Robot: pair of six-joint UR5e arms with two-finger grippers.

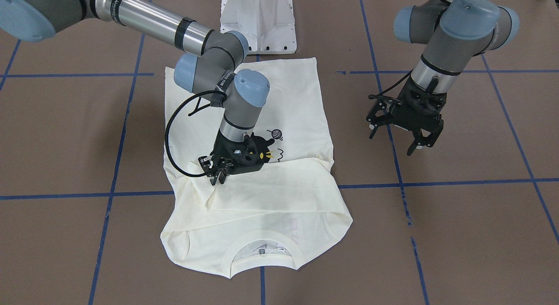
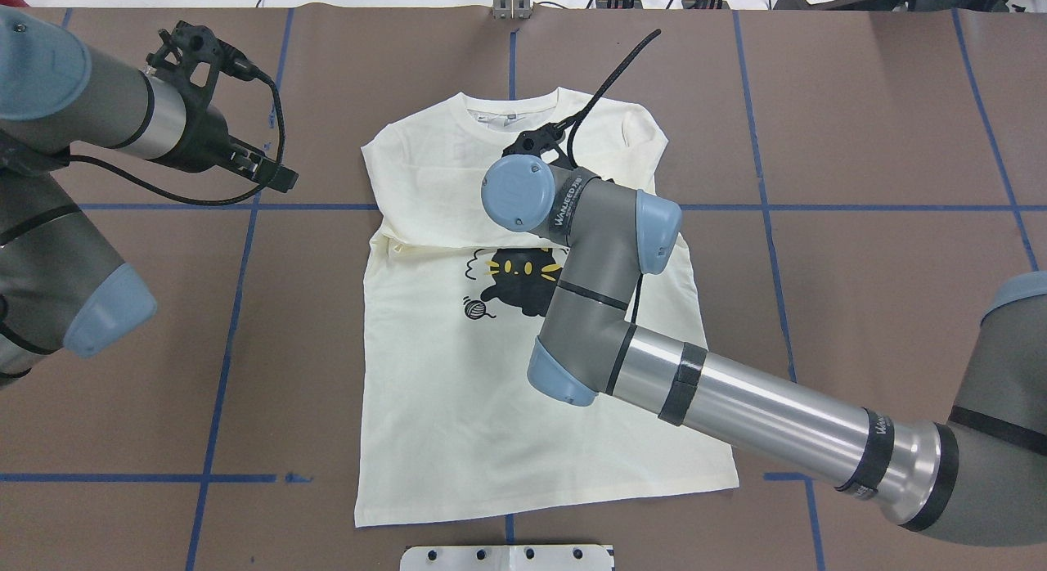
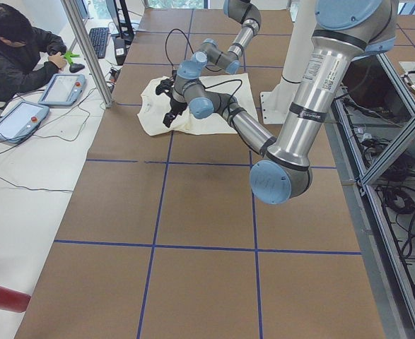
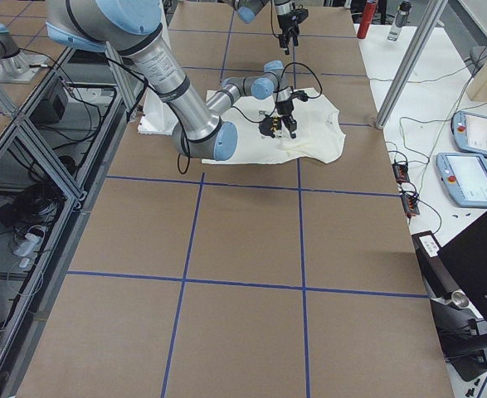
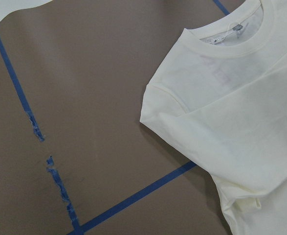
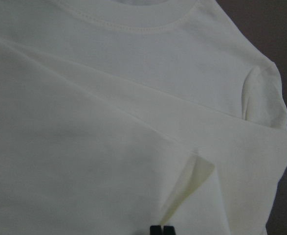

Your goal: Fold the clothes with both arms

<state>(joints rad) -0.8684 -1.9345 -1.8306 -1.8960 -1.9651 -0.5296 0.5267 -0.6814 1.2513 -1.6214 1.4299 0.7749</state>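
A cream long-sleeved T-shirt [image 1: 288,104] lies face up on the brown table [image 1: 458,217]. Its hem is just in front of the white pedestal base [image 1: 257,25] and its collar [image 1: 262,248] is at the end farthest from that base. The sleeves are laid across the chest in a band [image 1: 270,182] just beyond the cat print [image 1: 264,145] as seen from the base. The right gripper [image 1: 217,176] is down on that band, on the robot's right side out from the base. The wrist view shows its black fingertips [image 6: 156,230] closed together at the sleeve's edge, but whether any cloth is caught between them cannot be told. The left gripper [image 1: 393,141] hangs off the cloth on the robot's left, out from the base, jaws spread and holding nothing. The step in hand looks like settling the sleeve flat before a cross fold. A small turned-up corner [image 6: 192,181] near the right fingertips suggests the cuff wants smoothing first. To do this well, the right gripper would likely let go cleanly and rise straight up, so the thin fabric is not dragged out of the band. The left gripper would then take the matching edge at an equal distance from the base. Both arms should lift evenly, since an uneven pull could skew the fold or tug the sleeves loose.
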